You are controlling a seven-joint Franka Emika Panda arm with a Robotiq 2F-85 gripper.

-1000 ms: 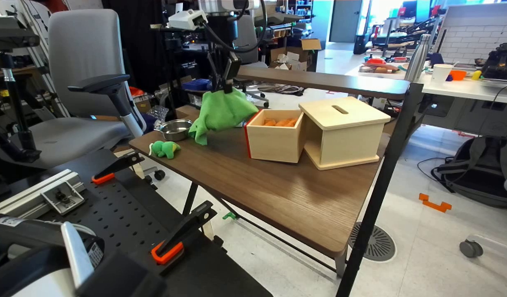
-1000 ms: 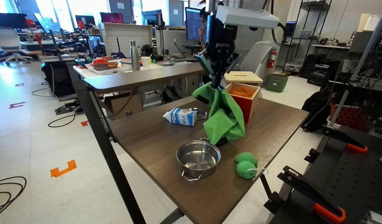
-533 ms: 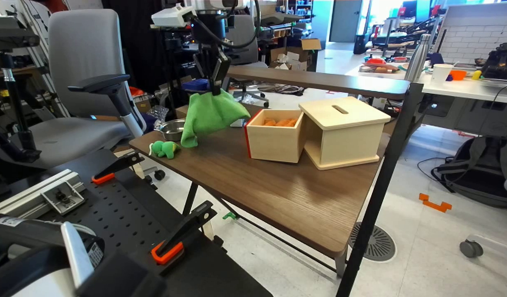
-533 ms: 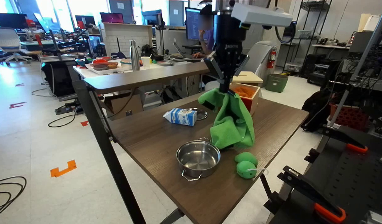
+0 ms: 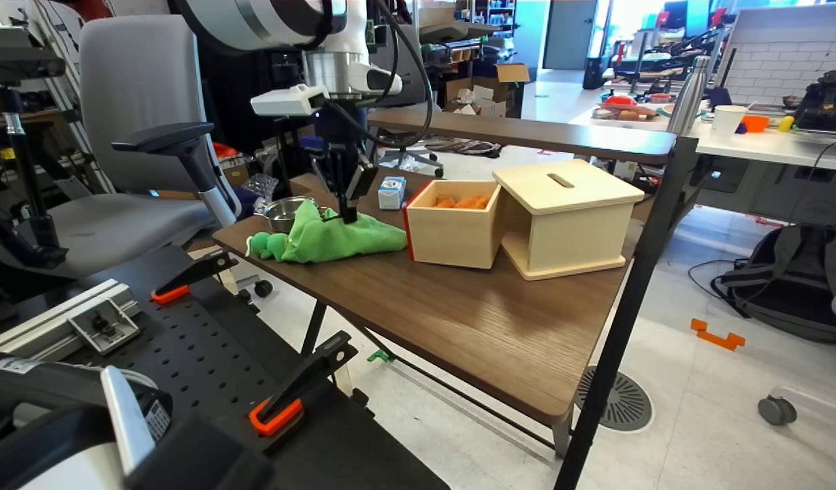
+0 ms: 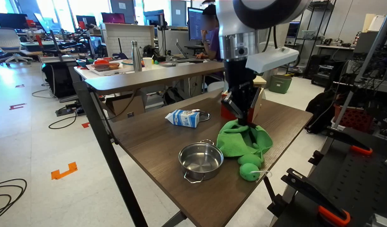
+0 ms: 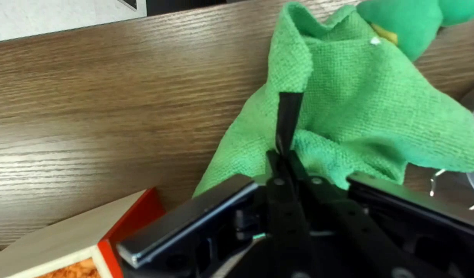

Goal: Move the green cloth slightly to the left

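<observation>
In an exterior view the toy [image 6: 249, 171], green and rounded, lies by the right edge of the counter [image 6: 149, 138], close to its near corner. The pot [image 6: 201, 162] stands upright across from it, nearer the left edge. Just behind both, the cloth [image 6: 233, 143] rests alongside the right edge, closer to the near corner than to the right corner. It is bright green and coarsely woven, crumpled, gathered up at the middle with folds slumping outward onto the counter. The wrist view shows one end curled into a lip, the border touching the toy, and a flap reaching toward the pot; whether flap and pot touch I cannot tell. A dark strip [image 7: 289, 116] lies over the weave; I cannot say if it is part of the cloth. The gripper [image 7: 282, 153] points down into the gathered middle, fingertips together with the cloth pinched in them. Farther back, toward the edge under the shelf [image 6: 143, 82], the milk [image 6: 183, 118] lies on its side, a shiny disc [image 6: 206, 116] behind it. Beyond the gripper stands the open box [image 5: 452, 235], orange pieces [image 5: 462, 202] inside, its red end near the cloth but apart; the slotted box [image 5: 578, 235] is by the far edge.
</observation>
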